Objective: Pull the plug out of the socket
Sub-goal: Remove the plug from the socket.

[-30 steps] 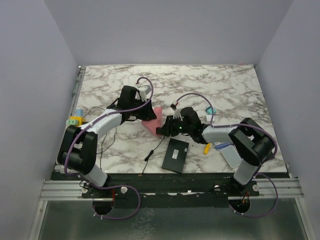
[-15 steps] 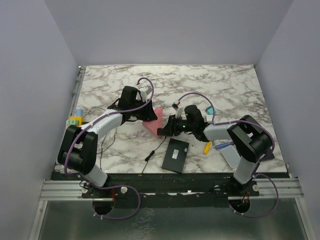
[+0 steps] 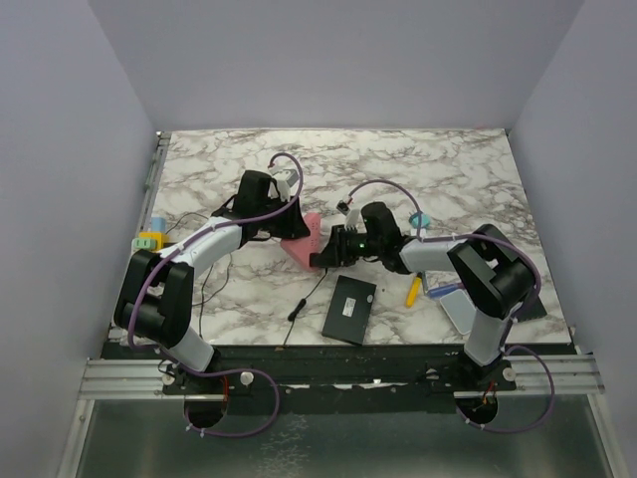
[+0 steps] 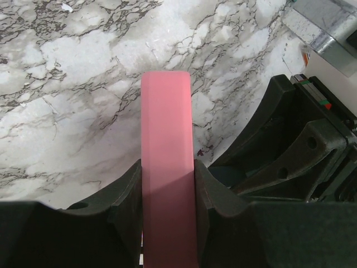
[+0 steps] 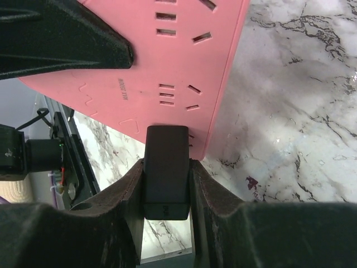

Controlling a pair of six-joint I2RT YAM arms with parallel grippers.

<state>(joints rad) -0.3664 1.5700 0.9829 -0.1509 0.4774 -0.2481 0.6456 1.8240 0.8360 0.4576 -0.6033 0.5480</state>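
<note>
Extraction looked to be the step in hand. The left gripper [image 4: 167, 187] was clamped across the pink socket strip [image 4: 166, 123], bracing it. The right gripper [image 5: 165, 192] was closed on the black plug [image 5: 165, 167]. The plug sat squarely between the right fingers, its nose against the strip's face. Its pins were hidden, so it was probably seated. From overhead, the strip lay near the middle of the marble table [image 3: 448, 169], with the plug at its four o'clock. The next move called for a straight pull towards four o'clock, with the strip held firm.
</note>
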